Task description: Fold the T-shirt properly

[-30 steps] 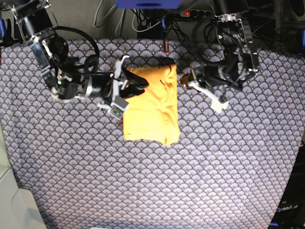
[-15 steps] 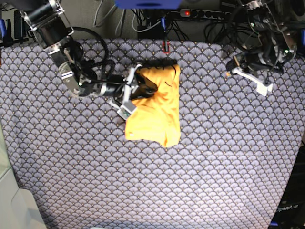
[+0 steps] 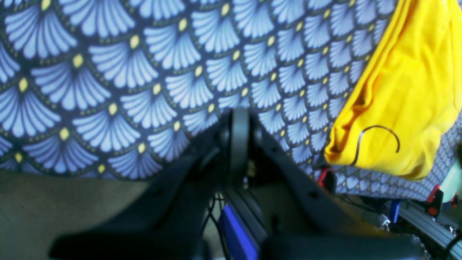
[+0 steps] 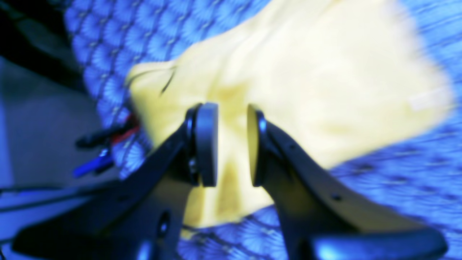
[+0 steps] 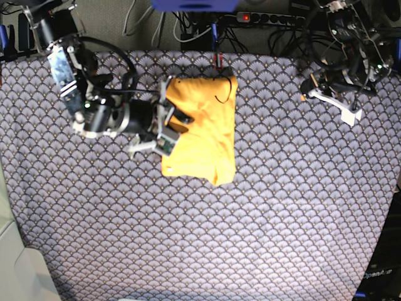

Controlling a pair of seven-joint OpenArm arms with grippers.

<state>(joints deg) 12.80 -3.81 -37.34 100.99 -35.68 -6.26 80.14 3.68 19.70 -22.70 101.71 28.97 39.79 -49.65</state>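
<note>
T-shirt (image 5: 200, 128) is folded into a chunky rectangle near the far middle of the surface (image 5: 250, 219), long axis running from the far edge toward the near one. The far end has a thin dark curved mark on it; the near end looks lumpier, with one corner bunched up. Fabric is soft plain yellow-orange cotton, a bit puffy at the folds. It sits on a blue-grey scallop-patterned cloth (image 5: 94, 207) with little yellow dots.

Right claw (image 5: 168, 125) is at the shirt's edge, pads parted with shirt showing in the gap, not clamping anything. Left claw (image 5: 332, 103) is clenched on nothing, well off to the side near the far corner.
</note>
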